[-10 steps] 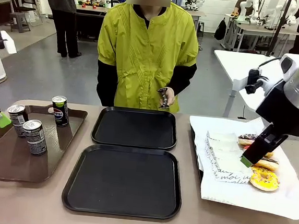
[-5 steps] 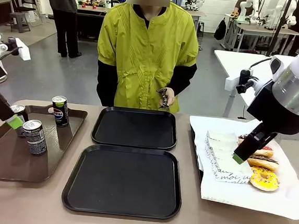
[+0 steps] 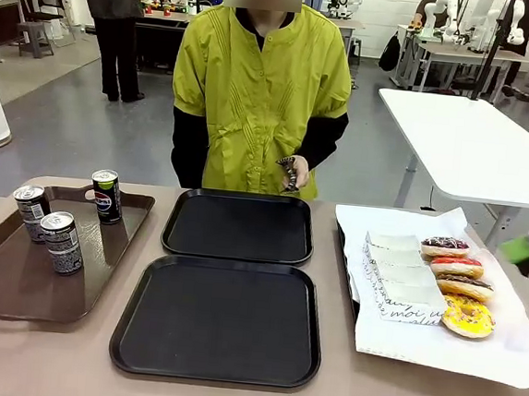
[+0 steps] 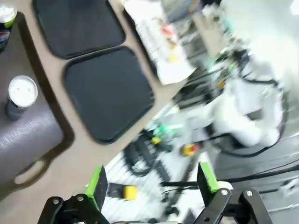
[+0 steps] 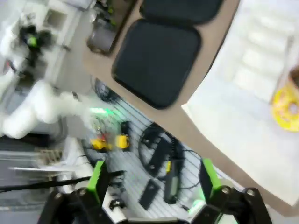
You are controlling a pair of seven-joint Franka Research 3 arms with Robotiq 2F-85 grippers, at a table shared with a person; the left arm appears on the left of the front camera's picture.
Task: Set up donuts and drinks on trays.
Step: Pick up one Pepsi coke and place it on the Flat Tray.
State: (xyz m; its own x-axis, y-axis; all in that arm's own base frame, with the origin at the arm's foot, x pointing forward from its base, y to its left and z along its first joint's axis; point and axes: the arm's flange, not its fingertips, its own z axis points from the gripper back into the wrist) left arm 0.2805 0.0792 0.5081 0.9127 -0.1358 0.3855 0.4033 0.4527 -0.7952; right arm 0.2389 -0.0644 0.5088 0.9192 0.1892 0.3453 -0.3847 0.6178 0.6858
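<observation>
Trays (image 3: pixel 215 376) are sitting empty mid-table, donuts (image 3: pixel 456 284) lying on paper (image 3: pixel 418 346) at right, cans (image 3: pixel 61 240) standing on the brown tray (image 3: pixel 16 278) at left. Left gripper (image 4: pixel 152 177) and right gripper (image 5: pixel 152 175) are hanging spread, empty; both are drawing back from the items, still open.

You're in a robotics lab, a big open hall: bare grey floor (image 3: pixel 85 136), rows of white desks (image 3: pixel 473 142), the far ones loaded with equipment, a person (image 3: pixel 113 18) standing among them. Down the wrist views you see cables and black power gear (image 5: pixel 161 154) below your own desk (image 3: pixel 368 392).
</observation>
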